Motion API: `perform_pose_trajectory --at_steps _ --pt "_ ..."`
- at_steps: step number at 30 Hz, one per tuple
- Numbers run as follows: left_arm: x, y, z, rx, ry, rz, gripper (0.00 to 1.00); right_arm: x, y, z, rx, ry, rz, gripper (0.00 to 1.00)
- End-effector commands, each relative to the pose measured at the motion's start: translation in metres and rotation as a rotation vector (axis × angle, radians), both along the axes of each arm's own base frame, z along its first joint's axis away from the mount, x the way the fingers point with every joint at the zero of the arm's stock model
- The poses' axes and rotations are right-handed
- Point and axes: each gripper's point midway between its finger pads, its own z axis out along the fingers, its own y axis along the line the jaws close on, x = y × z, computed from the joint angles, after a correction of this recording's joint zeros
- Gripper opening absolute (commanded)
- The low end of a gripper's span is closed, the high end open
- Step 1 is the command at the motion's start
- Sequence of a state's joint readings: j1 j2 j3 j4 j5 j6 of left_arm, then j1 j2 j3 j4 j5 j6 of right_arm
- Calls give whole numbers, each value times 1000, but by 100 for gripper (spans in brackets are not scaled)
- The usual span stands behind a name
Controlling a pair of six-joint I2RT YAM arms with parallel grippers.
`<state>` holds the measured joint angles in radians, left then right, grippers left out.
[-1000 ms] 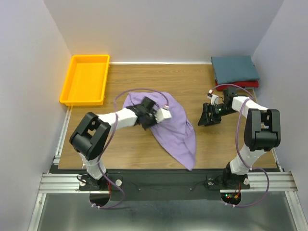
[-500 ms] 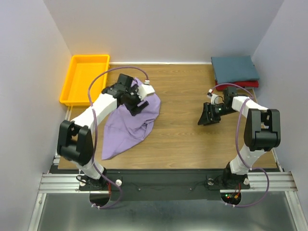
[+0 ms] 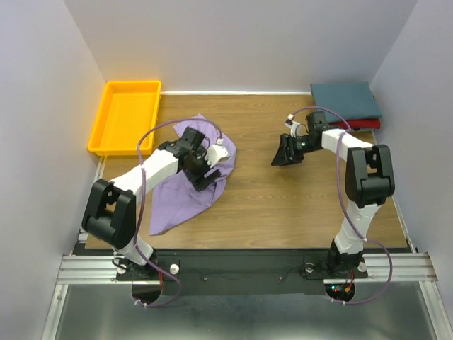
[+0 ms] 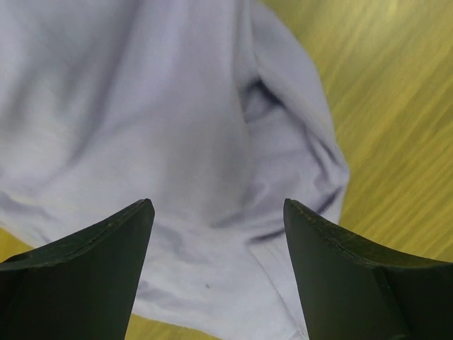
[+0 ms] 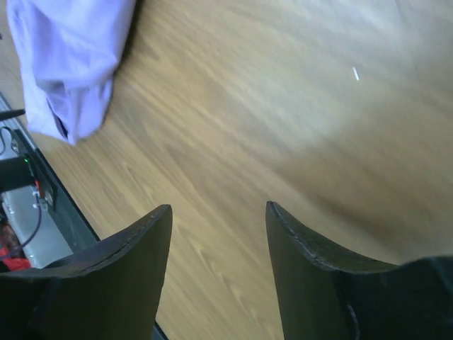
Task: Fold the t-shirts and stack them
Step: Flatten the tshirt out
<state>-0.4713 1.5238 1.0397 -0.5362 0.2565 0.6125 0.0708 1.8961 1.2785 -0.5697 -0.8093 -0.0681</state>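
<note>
The lavender t-shirt (image 3: 177, 197) lies crumpled on the left half of the wooden table. My left gripper (image 3: 203, 175) hovers just over its right part, open, with nothing between the fingers. In the left wrist view the same cloth (image 4: 177, 106) fills the space under the open left gripper (image 4: 218, 207). A dark teal t-shirt (image 3: 345, 101), folded, rests on a folded red one (image 3: 357, 125) at the back right corner. My right gripper (image 3: 281, 157) stands open over bare wood right of centre. The right wrist view shows the right gripper (image 5: 218, 210) empty, the lavender t-shirt (image 5: 67, 57) far off.
A yellow-orange tray (image 3: 126, 117) sits at the back left corner, close to the shirt's far end. White walls enclose the table on three sides. The arm bases and a metal rail (image 3: 241, 268) run along the near edge.
My left gripper swung the lavender shirt from the middle to the left, then let go and opened. The right gripper moved left and a little toward the back.
</note>
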Motion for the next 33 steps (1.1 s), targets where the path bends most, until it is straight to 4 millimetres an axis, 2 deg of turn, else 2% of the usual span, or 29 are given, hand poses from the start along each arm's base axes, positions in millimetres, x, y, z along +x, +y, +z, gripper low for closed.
perform_pose_trajectory --at_steps 1,2,3,4,5,6,7,8,9,10,11,12,13,15,17,18,19,20,22,23,25,26,27,28,29,30,31,32,33 --pt "58 -53 51 -90 -196 -15 86 32 16 9 53 -20 -38 59" --pt "63 -63 43 -86 -181 -21 86 36 16 10 51 -26 -40 59" --pt "67 -80 46 -98 -197 -38 85 37 15 8 40 -28 -44 59" --pt "82 -90 58 -98 -244 -15 86 37 14 11 34 -41 -41 59" --pt "90 -96 42 -65 -233 -7 86 37 12 11 28 -46 -45 59" --pt "106 -105 52 -53 -290 14 86 33 9 10 13 -49 -47 59" --pt "112 -110 48 -39 -294 16 85 32 8 9 2 -54 -49 59" --pt "117 -113 26 1 -262 18 86 27 5 4 -9 -42 -54 59" --pt "128 -119 33 11 -292 29 85 28 0 7 -18 -54 -66 59" --pt "130 -124 27 16 -286 24 86 27 -3 6 -22 -48 -72 59" --pt "135 -122 11 62 -281 33 86 25 -6 5 -24 -45 -79 59" --pt "142 -120 11 94 -305 51 86 25 -13 3 -26 -39 -97 59" --pt "142 -120 -4 127 -293 54 84 25 -17 5 -28 -44 -109 58" --pt "147 -116 -12 159 -294 74 78 27 -27 7 -24 -44 -134 58" --pt "149 -114 -20 181 -289 82 67 25 -29 6 -24 -41 -137 58" --pt "150 -113 -21 190 -288 82 50 25 -30 7 -35 -65 -120 58" --pt "154 -116 -14 179 -298 94 38 26 -40 6 -44 -69 -141 57" --pt "154 -120 -6 163 -304 92 16 26 -40 6 -47 -71 -139 57" --pt "149 -136 14 81 -291 61 0 25 -41 8 -47 -79 -138 56" --pt "144 -145 45 6 -310 40 0 24 -41 8 -44 -79 -136 55" --pt "120 -172 81 -171 -270 -45 0 23 -39 11 -40 -84 -135 55" --pt "106 -177 123 -270 -298 -79 0 23 -40 11 -40 -84 -136 55" --pt "97 -182 146 -344 -309 -103 0 24 -40 13 -40 -90 -134 55" --pt "73 -182 179 -448 -310 -148 0 24 -39 14 -39 -90 -136 55" --pt "64 -180 194 -497 -317 -164 0 25 -40 16 -36 -94 -137 55" --pt "51 -167 212 -555 -346 -172 0 26 -39 18 -33 -96 -135 54" --pt "56 -160 199 -549 -323 -144 0 26 -38 19 -28 -99 -133 54" --pt "52 -145 218 -587 -364 -116 0 27 -37 21 -24 -102 -131 54" --pt "53 -129 199 -566 -336 -80 0 29 -37 24 -21 -108 -133 54"
